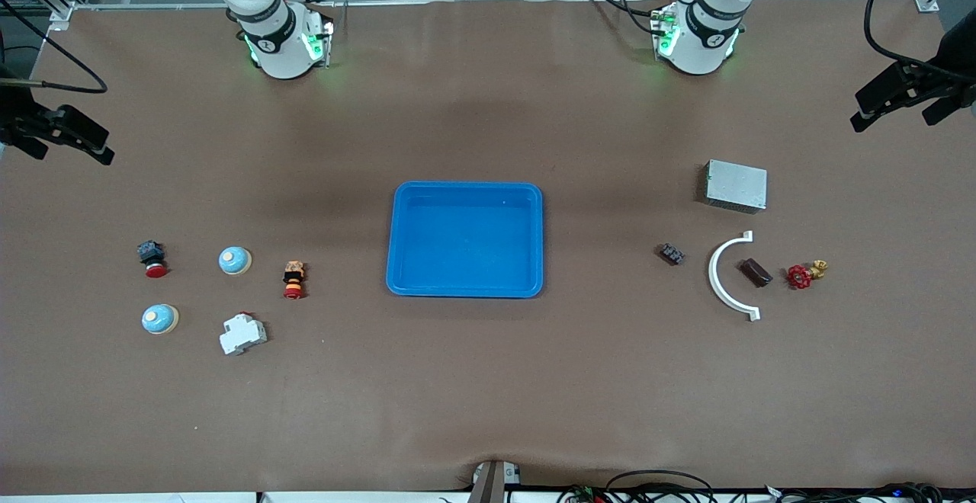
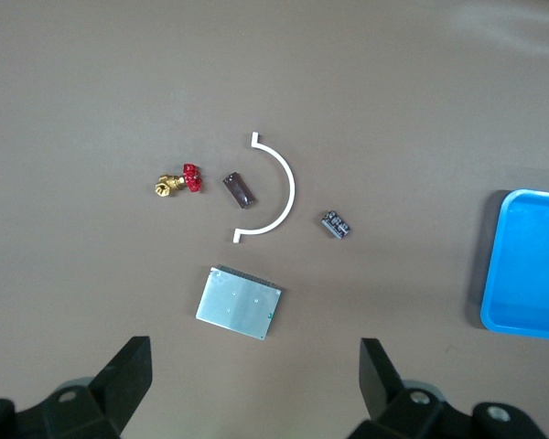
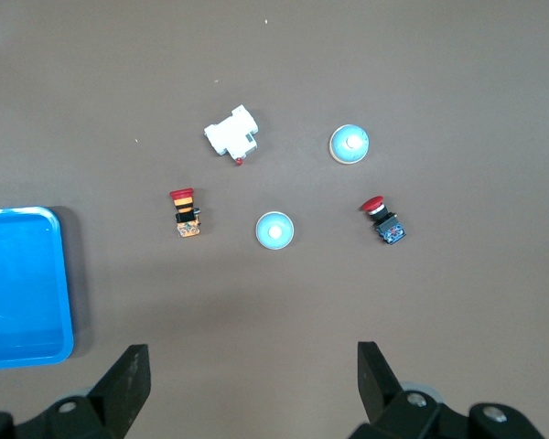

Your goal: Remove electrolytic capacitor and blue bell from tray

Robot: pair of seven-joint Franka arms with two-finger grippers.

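The brown table (image 1: 488,381) filled the front view, with both arms waiting at their bases and both grippers visible at the edges of that view. A blue tray (image 1: 465,289), the biggest item, sat at the table's middle with nothing in it.

Toward the left arm's end lay a grey metal box (image 1: 736,185). Nearer the front camera than the box lay a white curved bracket (image 1: 718,274), and within its arc sat a dark brown capacitor (image 1: 756,272), apart from the bracket. Just beside the capacitor, further toward the left arm's end, lay a red-handled brass valve (image 1: 805,273). A small dark connector block (image 1: 672,254) lay between the bracket and the tray.

Toward the right arm's end, a white circuit breaker (image 1: 242,334) lay nearest the front camera. 2 bells showed there: a blue bell (image 1: 235,260) and a second blue bell (image 1: 160,318), the second nearer the camera. A red-capped push button (image 1: 152,257) sat beside the first bell, and an orange-and-red switch (image 1: 293,280) lay between that bell and the tray.

The left gripper (image 2: 252,384) hung over the metal box's area with its fingers (image 2: 128,380) spread wide, holding nothing. The right gripper (image 3: 252,384) hung over bare table near the bells, fingers (image 3: 375,380) likewise spread and empty.
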